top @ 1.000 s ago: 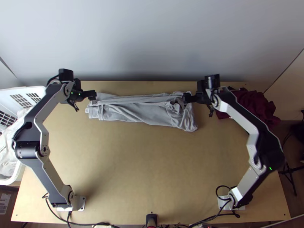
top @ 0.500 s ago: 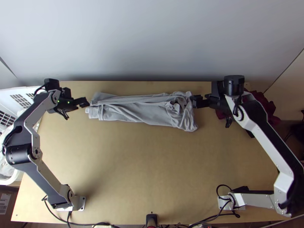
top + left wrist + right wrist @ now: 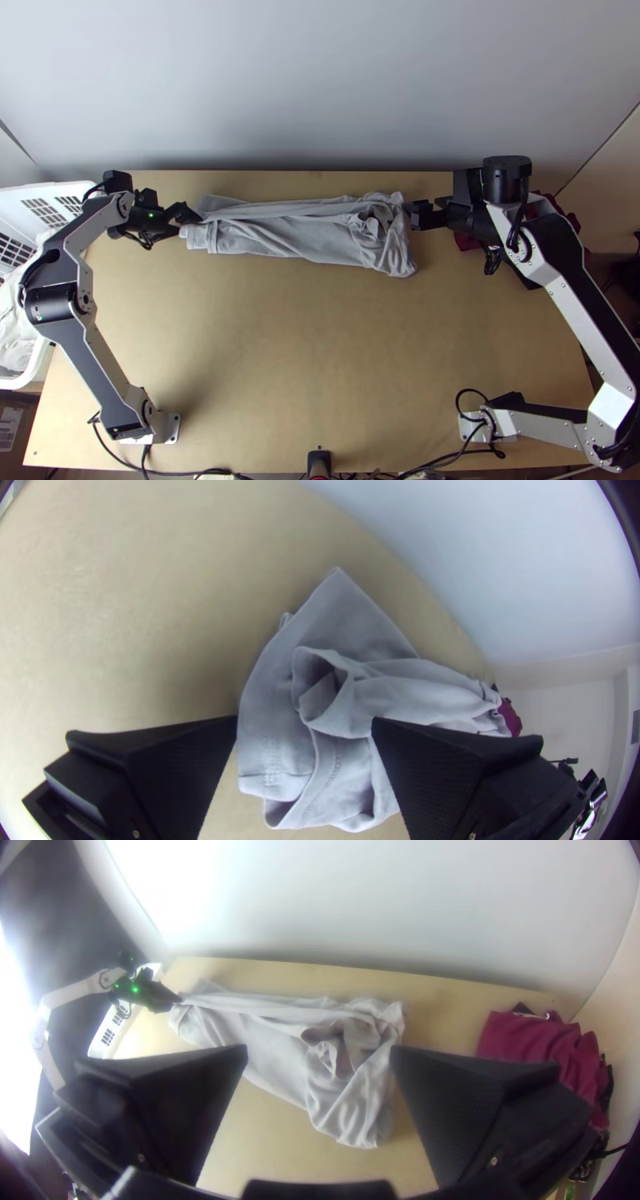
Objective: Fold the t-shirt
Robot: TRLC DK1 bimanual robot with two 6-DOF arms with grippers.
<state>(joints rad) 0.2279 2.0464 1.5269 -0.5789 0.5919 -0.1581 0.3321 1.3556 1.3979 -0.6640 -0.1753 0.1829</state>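
T-shirt (image 3: 300, 234), pale grey, is laid as a long, narrow strip running left to right near the far edge of the table (image 3: 320, 360); the width is judged to be folded in already, presumably so that only the length needs shortening. The left gripper (image 3: 304, 723) is placed at the strip's left end, its fingers parted, with stitched layers and a curled opening seen between them; nothing is pinched, and such a straddle is probably chosen so that all the layers can be caught together. The right gripper (image 3: 412, 214) is held by the right end, its fingers likewise released and wide apart; a raised stance is suggested by the broad view from its wrist, perhaps so that the rumpled end is not disturbed; that end is not touched. A fold of the left end toward the right seems called for next; if only the upper layer is gripped, the stack may be pulled askew. The dark red cloth (image 3: 547, 1047) is set at the far right and the white basket (image 3: 48, 192) at the left edge; both are apart from the strip, presumably so that folding is not hindered.
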